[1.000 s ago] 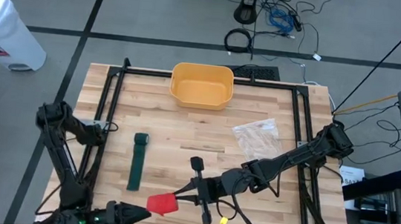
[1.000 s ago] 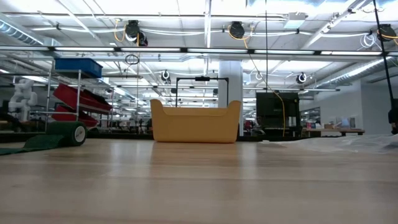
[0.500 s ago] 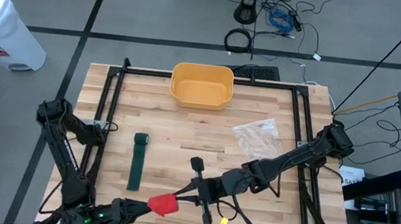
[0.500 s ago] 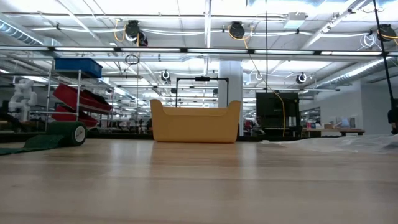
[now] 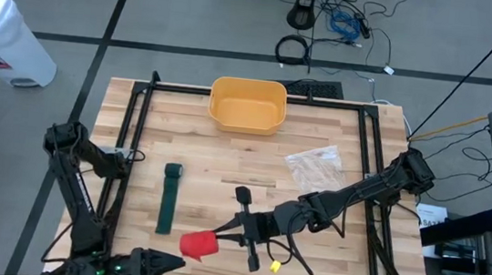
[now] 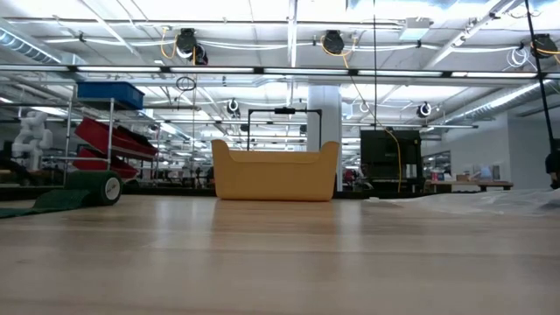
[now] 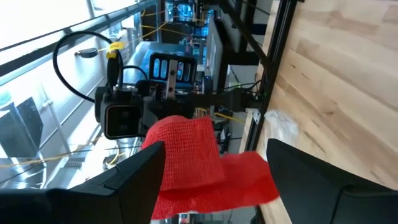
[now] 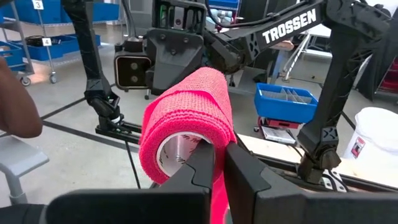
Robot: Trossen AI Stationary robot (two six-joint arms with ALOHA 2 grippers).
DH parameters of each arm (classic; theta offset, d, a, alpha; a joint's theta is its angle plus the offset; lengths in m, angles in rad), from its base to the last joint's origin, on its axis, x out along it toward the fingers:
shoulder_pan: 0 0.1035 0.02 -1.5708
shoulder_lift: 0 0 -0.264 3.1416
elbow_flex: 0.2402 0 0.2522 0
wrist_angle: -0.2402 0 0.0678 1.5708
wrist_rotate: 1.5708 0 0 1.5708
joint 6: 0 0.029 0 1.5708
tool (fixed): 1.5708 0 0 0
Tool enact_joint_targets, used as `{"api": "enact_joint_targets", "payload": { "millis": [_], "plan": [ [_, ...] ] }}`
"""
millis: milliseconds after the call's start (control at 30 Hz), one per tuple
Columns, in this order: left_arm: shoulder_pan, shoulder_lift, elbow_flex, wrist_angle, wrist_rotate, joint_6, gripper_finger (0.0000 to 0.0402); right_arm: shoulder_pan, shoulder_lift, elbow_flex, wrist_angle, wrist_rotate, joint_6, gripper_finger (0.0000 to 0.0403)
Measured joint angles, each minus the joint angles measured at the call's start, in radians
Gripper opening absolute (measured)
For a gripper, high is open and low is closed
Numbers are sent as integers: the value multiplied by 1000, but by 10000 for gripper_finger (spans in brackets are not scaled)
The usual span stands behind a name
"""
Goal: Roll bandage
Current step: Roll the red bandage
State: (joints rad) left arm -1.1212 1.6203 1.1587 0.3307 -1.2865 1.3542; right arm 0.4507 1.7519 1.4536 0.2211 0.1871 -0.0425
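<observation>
Right gripper [image 8: 214, 163]: fingers pinched tight on the red bandage roll [image 5: 199, 243], near the table's front edge.
Left gripper [image 5: 164, 262]: raised over the front-left corner, fingers [image 7: 134, 180] spread wide, holding nothing, roll just ahead of it.
Green bandage [image 5: 168, 197]: lying flat on the left side, mostly unrolled.
Yellow tub [image 5: 248, 105]: back edge, middle.
Plastic bag [image 5: 316, 168]: right of center.

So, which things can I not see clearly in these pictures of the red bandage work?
- Left gripper: in the high view, the bottom edge cuts off part of its arm.
- Red bandage roll: its loose tail runs behind the right gripper in the right wrist view; its length is hidden.
- Low view: neither gripper nor the red roll appears; the green bandage is cut by the left edge.
- Contents of the clear bag: too small in the high view.
</observation>
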Motion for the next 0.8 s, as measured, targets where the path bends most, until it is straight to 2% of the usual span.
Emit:
{"api": "enact_joint_targets", "payload": {
  "millis": [400,800],
  "plan": [
    [69,0,1,-14,7,26,285,-12,0,0,15,-2,-2,16],
    [61,1,57,-25,20,46,285,-16,0,0,22,-1,0,16]
  ]
}}
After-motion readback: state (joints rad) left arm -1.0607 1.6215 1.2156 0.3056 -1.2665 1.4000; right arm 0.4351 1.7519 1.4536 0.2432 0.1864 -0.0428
